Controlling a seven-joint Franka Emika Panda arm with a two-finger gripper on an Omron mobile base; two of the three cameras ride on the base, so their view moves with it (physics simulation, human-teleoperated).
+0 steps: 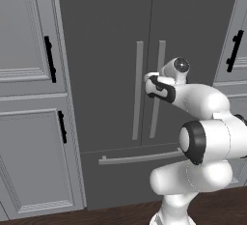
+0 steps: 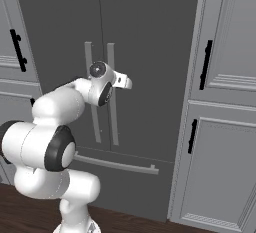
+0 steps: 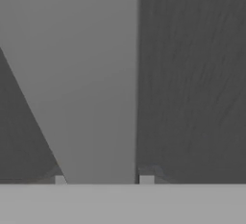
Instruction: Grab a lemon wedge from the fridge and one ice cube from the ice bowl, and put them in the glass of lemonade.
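Reaching for the right-hand long silver bar handle [image 1: 157,90] of the tall dark grey fridge [image 1: 106,35], both doors shut. First step of the task in hand, by judgement: opening the fridge to get at the lemon wedge, presumably inside behind the closed doors. White arm stretched forward from the base, wrist level with the upper half of the handle, jaws [image 2: 127,82] right at the bar in the right base view. From the hand camera, pale bar [image 3: 96,83] running up between the two small finger tips, one tip [image 3: 60,180] on each side of it, so spread astride the handle; whether pressing on it or merely beside it, cannot tell. Light grey panelled cabinets with black handles [image 1: 49,59] flanking the fridge on both sides, dark wooden floor [image 1: 120,212] below. Next move, as a judgement: closing firmly on the bar, then pulling back in an arc about the door's outer hinge, base likely needing room to retreat.
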